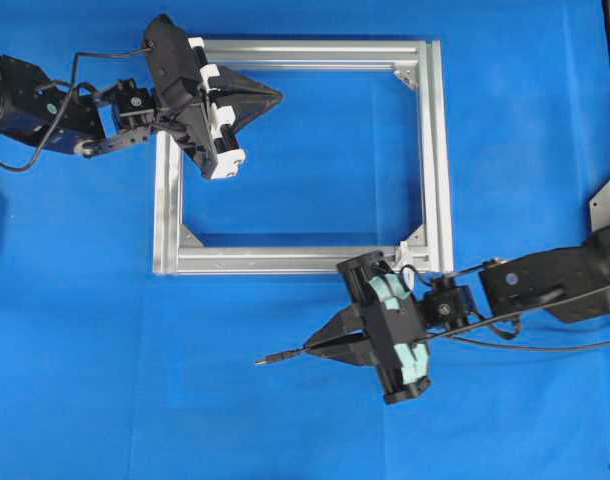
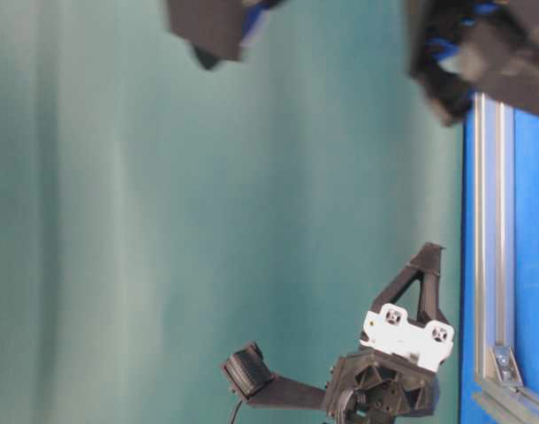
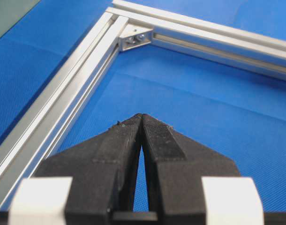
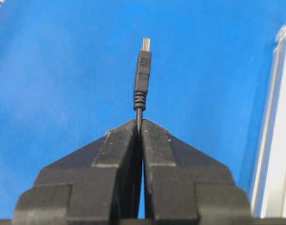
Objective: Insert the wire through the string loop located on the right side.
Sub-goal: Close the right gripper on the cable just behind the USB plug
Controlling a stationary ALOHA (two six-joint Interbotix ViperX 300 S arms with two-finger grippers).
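STEP: you are gripping the wire [image 4: 142, 82] in the right gripper [image 1: 323, 349], jaws clenched just behind its plug, which is sticking out ahead of the tips | LEFT: left gripper [image 3: 141, 123] is sitting pinched shut, empty | NEXT: you are needing to swing the plug round toward the string loop [image 1: 402, 250], lying behind the right gripper at the frame [image 1: 440, 150] corner.

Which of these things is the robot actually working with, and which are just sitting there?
In use:
- the wire, clamped in the right fingers
- the string loop on the frame's right side

Just sitting there:
- aluminium frame
- blue mat
- left fingers, shut on nothing
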